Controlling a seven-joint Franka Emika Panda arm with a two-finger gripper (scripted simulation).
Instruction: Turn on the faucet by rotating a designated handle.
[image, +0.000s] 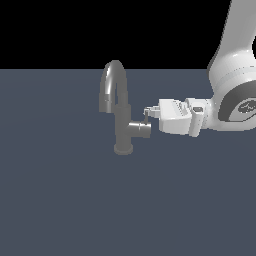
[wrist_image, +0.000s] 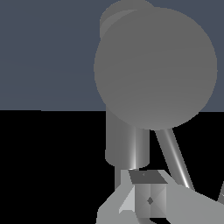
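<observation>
on the tabletop (image: 60, 200), the faucet (image: 121, 115) stands upright; its handle (image: 140, 129) juts sideways from the body toward the tool (image: 148, 114), which sits by the lever rod, its opening unclear.

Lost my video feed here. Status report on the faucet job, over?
Gripper level at the handle tip, by the thin lever; open or shut unclear. Faucet upright on the dark surface. Nothing in the way.
</observation>
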